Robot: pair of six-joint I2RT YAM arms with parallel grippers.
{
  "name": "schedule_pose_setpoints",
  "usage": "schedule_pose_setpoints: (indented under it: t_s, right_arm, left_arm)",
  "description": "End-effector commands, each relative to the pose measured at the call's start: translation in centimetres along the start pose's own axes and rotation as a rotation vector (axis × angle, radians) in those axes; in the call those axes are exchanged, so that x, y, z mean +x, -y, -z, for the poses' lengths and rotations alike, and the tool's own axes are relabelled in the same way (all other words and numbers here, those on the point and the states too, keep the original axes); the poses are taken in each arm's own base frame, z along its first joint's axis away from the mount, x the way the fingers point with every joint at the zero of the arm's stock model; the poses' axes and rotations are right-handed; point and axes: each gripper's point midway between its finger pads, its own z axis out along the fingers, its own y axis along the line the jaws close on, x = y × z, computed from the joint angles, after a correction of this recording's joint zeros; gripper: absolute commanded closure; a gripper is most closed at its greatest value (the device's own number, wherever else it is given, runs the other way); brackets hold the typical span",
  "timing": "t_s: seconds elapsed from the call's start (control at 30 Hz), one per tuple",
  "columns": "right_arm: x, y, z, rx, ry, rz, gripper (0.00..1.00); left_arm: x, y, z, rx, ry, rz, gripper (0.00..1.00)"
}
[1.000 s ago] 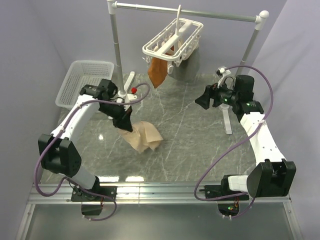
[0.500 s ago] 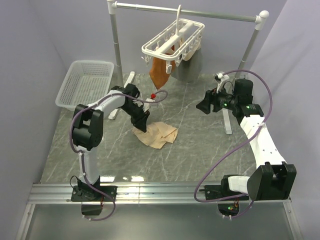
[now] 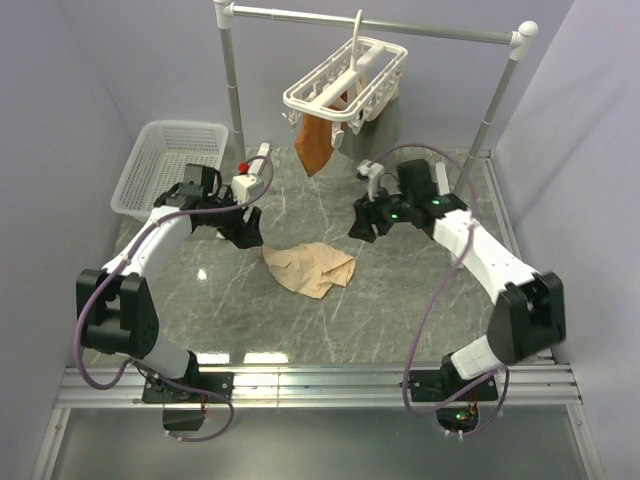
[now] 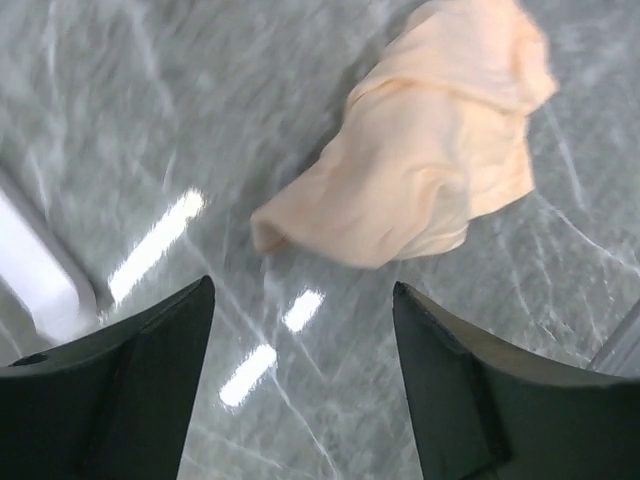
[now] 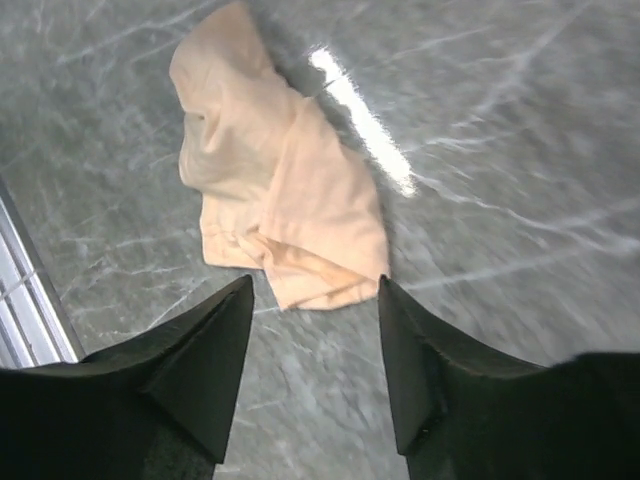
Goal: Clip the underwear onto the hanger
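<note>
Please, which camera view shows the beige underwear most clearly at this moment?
The right wrist view: the underwear lies whole and fairly sharp, its folds plain. The left wrist view shows it large but blurred, touching the top edge. The top external view shows it whole but small, crumpled on the table.

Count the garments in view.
3: underwear crumpled on the table; rust-orange garment and grey garment hanging from the hanger. Others may hide behind them.

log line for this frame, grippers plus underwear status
left gripper: open, empty | right gripper: open, empty | underwear: crumpled on table, unheld | hanger: hung, underwear not clipped
</note>
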Motion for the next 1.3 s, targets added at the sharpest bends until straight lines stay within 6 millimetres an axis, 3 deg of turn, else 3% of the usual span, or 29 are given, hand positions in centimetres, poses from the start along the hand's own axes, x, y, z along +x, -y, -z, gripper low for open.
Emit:
schedule_pose_setpoints:
  t_s: [0.0, 0.1, 0.13, 0.2, 0.23, 0.47, 0.63, 0.9, 1.07, 1.1, 1.2, 1.27]
  right_arm:
    - [-2.4, -0.1, -3.0, -0.019, -0.008, 0.072, 0.41]
    - [-1.5, -0.8, -6.2, -0.070, -0.079, 0.075, 0.44]
    - [-2.3, -0.9, -6.8, -0.076, -0.077, 0.092, 0.44]
    - [-1.0, -1.0, -9.0, -0.091, -0.144, 0.070, 0.45]
    - [-2.0, -1.0, -9.4, -0.094, -0.134, 0.076, 0.45]
    - [-0.6, -1.2, -13.8, -0.136, -0.232, 0.013, 0.46]
    - [-0.1, -1.6, -15.3, -0.139, -0.258, -0.011, 0.46]
    - [2.5, -2.3, -17.3, -0.174, -0.328, -0.067, 0.47]
    - [3.1, -3.1, -17.2, -0.223, -0.345, -0.078, 0.58]
    - [3.2, -3.1, -17.1, -0.227, -0.346, -0.077, 0.65]
    - [3.2, -3.5, -16.7, -0.237, -0.350, -0.074, 0.76]
    - [2.9, -3.5, -16.1, -0.234, -0.346, -0.065, 0.77]
  left_arm:
    - [2.2, -1.2, -0.1, -0.109, -0.010, 0.131, 0.24]
    - [3.8, -2.2, -0.4, -0.172, -0.031, 0.160, 0.28]
    - [4.2, -2.4, -0.5, -0.178, -0.041, 0.171, 0.28]
    - [4.8, -2.8, -1.0, -0.180, -0.066, 0.196, 0.30]
    - [5.2, -2.7, -1.2, -0.169, -0.080, 0.220, 0.30]
    - [3.5, -3.1, -2.0, -0.105, -0.034, 0.330, 0.24]
    - [2.8, -3.2, -2.8, -0.059, -0.025, 0.424, 0.23]
    - [1.8, -4.0, -4.4, -0.031, -0.019, 0.563, 0.26]
    - [3.2, -3.6, -5.9, -0.008, -0.079, 0.598, 0.33]
    - [3.4, -3.4, -6.1, 0.006, -0.089, 0.607, 0.35]
    - [4.0, -2.4, -6.8, 0.065, -0.108, 0.648, 0.46]
    - [3.7, -1.9, -7.1, 0.103, -0.098, 0.659, 0.55]
